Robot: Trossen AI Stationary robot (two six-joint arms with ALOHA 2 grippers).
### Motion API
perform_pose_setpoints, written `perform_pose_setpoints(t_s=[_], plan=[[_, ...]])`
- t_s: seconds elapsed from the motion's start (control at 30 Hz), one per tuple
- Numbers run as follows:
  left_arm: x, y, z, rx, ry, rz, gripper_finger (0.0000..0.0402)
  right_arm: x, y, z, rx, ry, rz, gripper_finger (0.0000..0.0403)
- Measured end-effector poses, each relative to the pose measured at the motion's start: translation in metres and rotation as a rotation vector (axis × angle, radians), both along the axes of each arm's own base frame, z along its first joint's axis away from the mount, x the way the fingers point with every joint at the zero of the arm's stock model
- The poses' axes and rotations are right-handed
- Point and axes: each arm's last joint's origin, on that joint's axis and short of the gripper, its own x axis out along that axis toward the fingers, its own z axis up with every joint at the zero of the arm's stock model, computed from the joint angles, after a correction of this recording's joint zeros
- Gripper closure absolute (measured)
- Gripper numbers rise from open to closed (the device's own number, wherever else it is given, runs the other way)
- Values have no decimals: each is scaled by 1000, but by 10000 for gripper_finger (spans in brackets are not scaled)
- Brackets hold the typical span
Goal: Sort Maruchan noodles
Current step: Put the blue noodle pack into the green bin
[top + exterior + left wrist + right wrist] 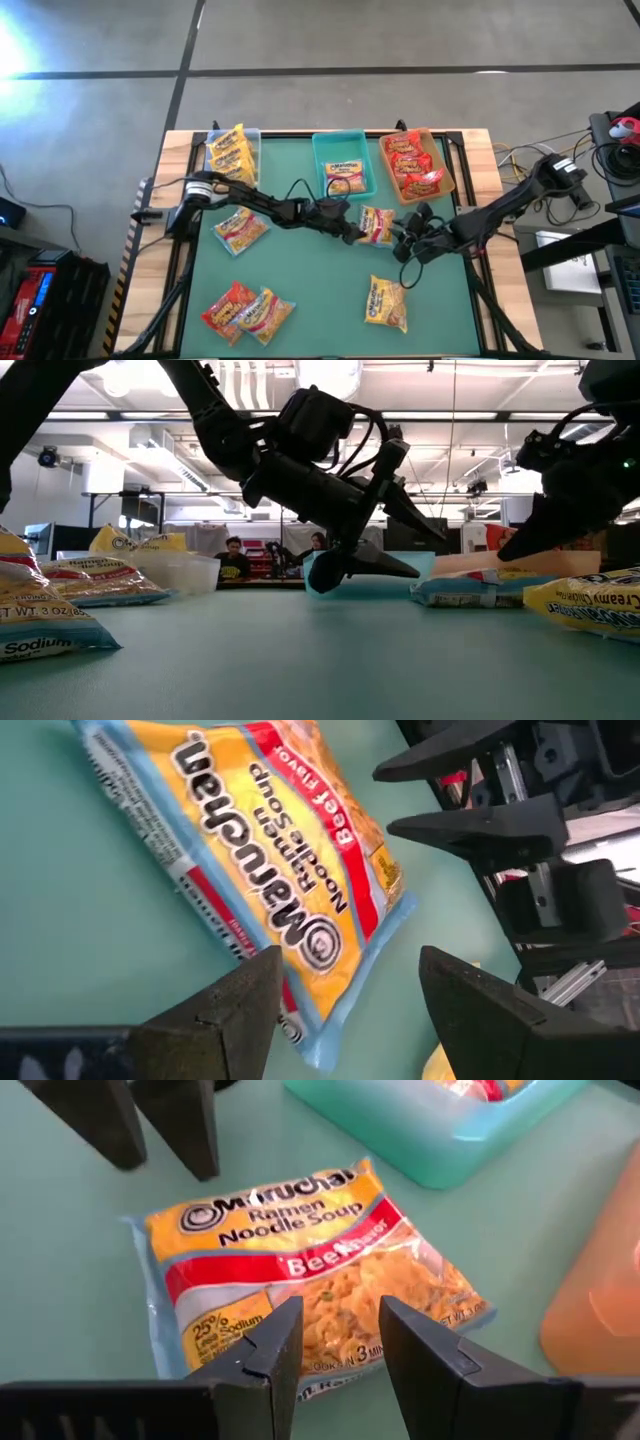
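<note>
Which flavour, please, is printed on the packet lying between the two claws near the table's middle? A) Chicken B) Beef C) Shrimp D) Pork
B: the red band on the packet reads "Beef" in the right wrist view, and "Beef Flavor" shows on it in the left wrist view, where it lies flat on the table with the left claw and right claw on either side.

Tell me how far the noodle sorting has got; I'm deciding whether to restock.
Done: packets lie in the clear bin, teal bin and tan bin. In hand: both open grippers, left and right, flank the Beef packet, ungripped. Left: five loose packets on the mat.
</note>
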Motion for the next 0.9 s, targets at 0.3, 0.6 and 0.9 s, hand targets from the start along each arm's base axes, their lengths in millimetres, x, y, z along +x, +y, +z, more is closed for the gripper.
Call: perform_pose_setpoints(t_s=[0.3,0.6,0.9], plan=[[-3,1,1,3,2,1,183,7,4,-13,0,33,11,280],[-2,6,1,17,1,21,183,8,5,-20,22,55,-12,281],[-1,11,2,38,-4,97,183,7,6,-22,50,77,10,287]])
